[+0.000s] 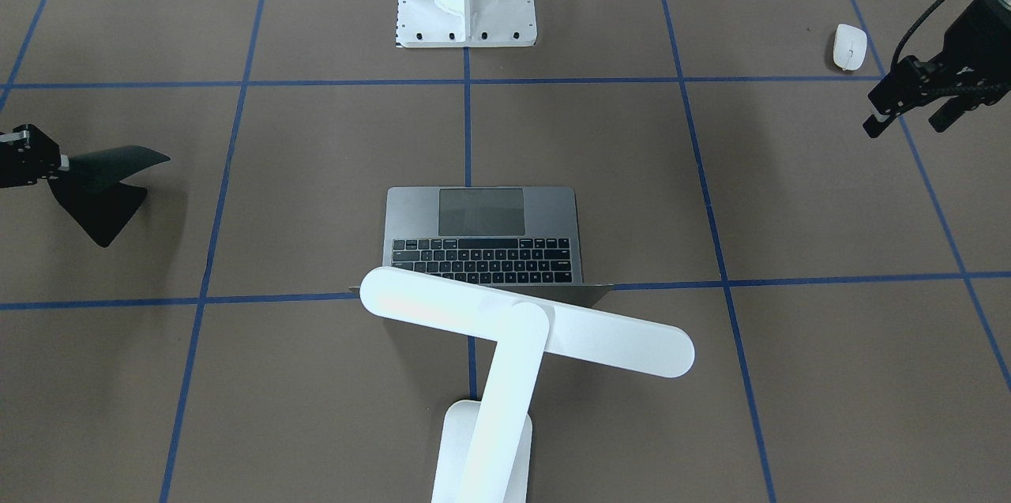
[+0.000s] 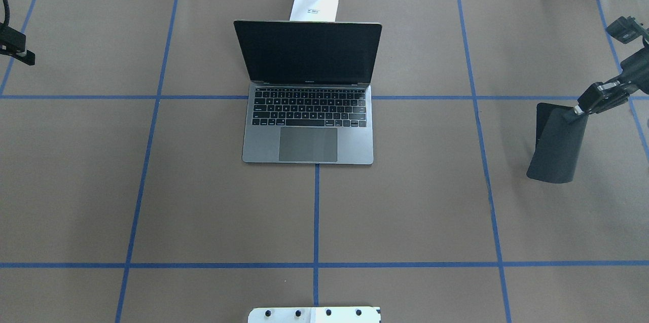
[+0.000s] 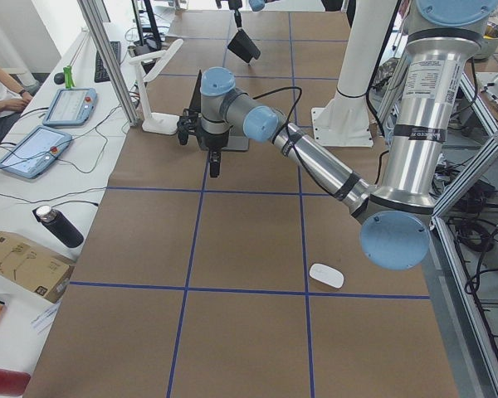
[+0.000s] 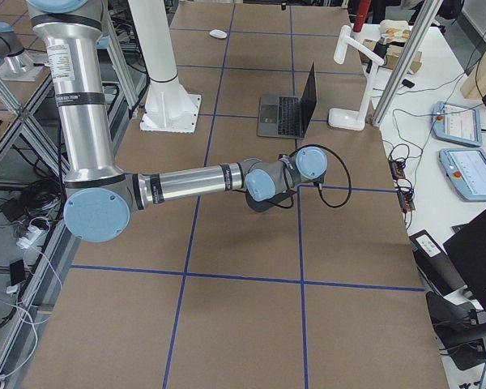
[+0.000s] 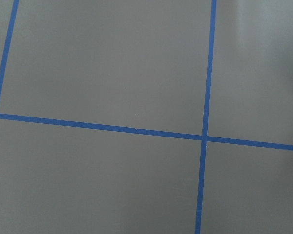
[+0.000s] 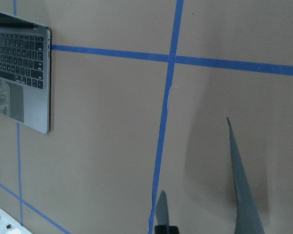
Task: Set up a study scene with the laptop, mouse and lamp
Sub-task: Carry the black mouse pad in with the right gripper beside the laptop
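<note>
The grey laptop [image 2: 308, 130] stands open at the table's middle, screen dark; it also shows in the front view [image 1: 482, 234] and at the right wrist view's left edge [image 6: 19, 73]. The white lamp [image 1: 521, 329] stands behind it on the far side, bar head over the screen's top edge, base [image 2: 314, 4] on the table. The white mouse [image 1: 851, 47] lies alone on my left, near the robot's side. My left gripper [image 1: 904, 125] hangs open and empty just beyond the mouse. My right gripper [image 2: 578, 110] is shut on a black mouse pad [image 2: 557, 145], held tilted off the table to the laptop's right.
The white robot pedestal [image 1: 466, 5] is bolted at the near middle edge. Blue tape lines [image 2: 316, 211] split the brown table into squares. Tablets, a bottle and a box lie beyond the far edge in the side views.
</note>
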You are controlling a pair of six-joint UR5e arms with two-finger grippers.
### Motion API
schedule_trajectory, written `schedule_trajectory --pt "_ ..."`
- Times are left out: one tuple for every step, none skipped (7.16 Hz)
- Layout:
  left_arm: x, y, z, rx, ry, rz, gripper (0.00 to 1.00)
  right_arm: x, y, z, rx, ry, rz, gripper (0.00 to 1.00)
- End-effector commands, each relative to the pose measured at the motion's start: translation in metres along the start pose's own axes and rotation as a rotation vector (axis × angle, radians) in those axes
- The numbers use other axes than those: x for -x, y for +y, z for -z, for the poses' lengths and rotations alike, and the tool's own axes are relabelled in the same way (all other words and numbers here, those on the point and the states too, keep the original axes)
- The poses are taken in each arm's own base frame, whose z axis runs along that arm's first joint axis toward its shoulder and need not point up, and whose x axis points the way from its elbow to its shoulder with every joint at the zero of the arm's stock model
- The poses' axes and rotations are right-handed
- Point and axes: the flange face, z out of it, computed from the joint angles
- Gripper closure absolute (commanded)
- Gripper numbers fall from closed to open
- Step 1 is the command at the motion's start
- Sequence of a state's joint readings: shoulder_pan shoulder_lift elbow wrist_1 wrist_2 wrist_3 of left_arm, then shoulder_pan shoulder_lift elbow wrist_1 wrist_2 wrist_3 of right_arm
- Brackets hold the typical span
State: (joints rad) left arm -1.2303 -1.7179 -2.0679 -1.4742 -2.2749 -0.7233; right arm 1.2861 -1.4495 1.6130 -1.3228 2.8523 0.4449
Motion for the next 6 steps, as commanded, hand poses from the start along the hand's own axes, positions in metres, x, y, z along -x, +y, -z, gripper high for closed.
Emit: schedule_trajectory --pt "-0.002 0.002 0.003 -0.005 0.005 -0.004 0.01 0.002 -0.004 0.007 -0.03 0.029 -0.101 1.0" --pt "-0.003 0.002 0.005 -0.007 0.006 -0.006 0.01 0.02 -0.01 -0.011 -0.035 0.078 -0.18 1.0" --pt "-0.003 0.002 0.005 -0.007 0.006 -0.006 0.01 0.024 -0.012 -0.022 -0.027 0.092 -0.212 1.0" --pt "-0.004 0.002 0.006 -0.009 0.008 -0.008 0.01 0.051 -0.027 -0.034 -0.015 0.087 -0.253 1.0" --pt "-0.003 0.002 0.005 -0.007 0.006 -0.007 0.01 0.071 -0.039 -0.054 -0.009 0.109 -0.287 1.0" --pt "-0.002 0.001 0.003 -0.004 0.004 -0.006 0.01 0.084 -0.056 -0.077 0.005 0.128 -0.306 1.0"
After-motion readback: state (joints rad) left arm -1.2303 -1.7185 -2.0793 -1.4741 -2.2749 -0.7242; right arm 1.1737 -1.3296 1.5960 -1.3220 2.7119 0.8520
